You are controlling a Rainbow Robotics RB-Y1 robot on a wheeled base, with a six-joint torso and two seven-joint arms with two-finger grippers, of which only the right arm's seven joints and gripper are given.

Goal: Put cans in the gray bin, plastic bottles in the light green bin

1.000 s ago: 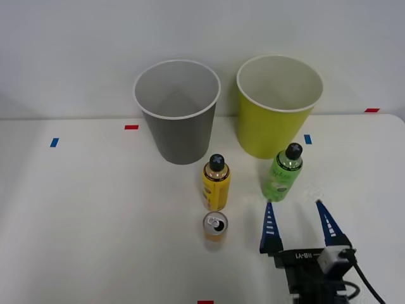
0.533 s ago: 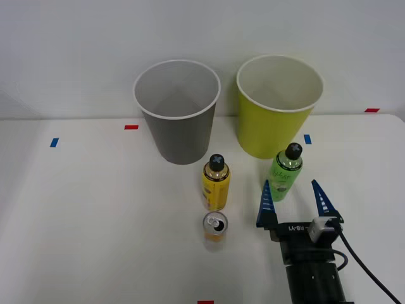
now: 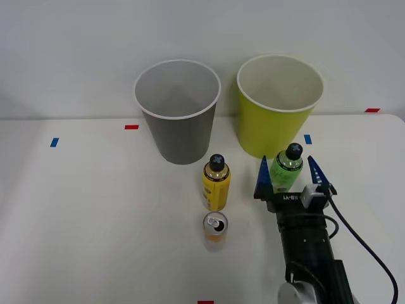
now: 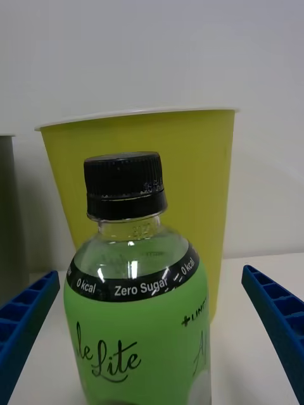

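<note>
Here, your right gripper (image 3: pixel 288 175) sits low over the white table (image 3: pixel 95 215), its two blue ribbed fingers (image 3: pixel 262 174) spread wide with the green bottle (image 3: pixel 285 170) standing upright between them. You can see a gap on each side of the bottle, so neither finger touches it. In the wrist view the bottle's black screw cap (image 4: pixel 125 183) is on, a black band below the neck reads "Zero Sugar", and the clear shoulder above that band looks empty while the body below is bright green.

Just behind the bottle stands the light green bin (image 3: pixel 276 104), upright, with a white rim and a pale inside; what you can see of its inside holds nothing. To its left, the two bins close together but not touching, stands the gray bin (image 3: pixel 178 109), also upright with a white rim, and the part of its inside in view is likewise bare.

In front of the gray bin, you have a yellow bottle (image 3: pixel 216 183) with a dark cap, standing upright. Just in front of that bottle stands the small orange can (image 3: pixel 215 226), upright, its silver top and pull tab facing up. Both are to the left of your gripper and apart from it.

Small red and blue tape marks (image 3: pixel 131 127) lie on the table near its edges.
</note>
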